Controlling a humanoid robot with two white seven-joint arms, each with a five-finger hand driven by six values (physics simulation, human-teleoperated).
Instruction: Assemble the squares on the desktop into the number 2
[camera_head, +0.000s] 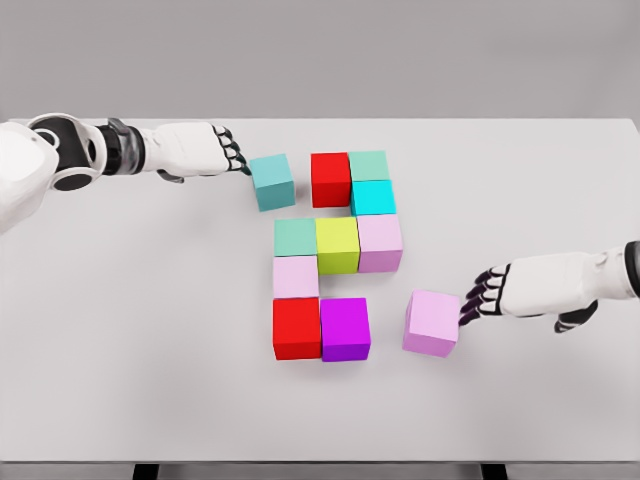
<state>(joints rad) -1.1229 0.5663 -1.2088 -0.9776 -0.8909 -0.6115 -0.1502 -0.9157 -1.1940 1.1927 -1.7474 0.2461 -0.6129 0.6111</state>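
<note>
Coloured cubes lie on the white table. The top row has a red cube and a green cube, with a cyan cube below the green one. The middle row is a green cube, a yellow cube and a lilac cube. Under them sit a pale pink cube, a red cube and a magenta cube. My left hand touches a loose teal cube with bent fingers. At a loose pink cube, my right hand rests its fingertips on the right side.
The table's far edge runs behind the cubes and its near edge runs along the bottom of the view. Dark table legs show below the front edge.
</note>
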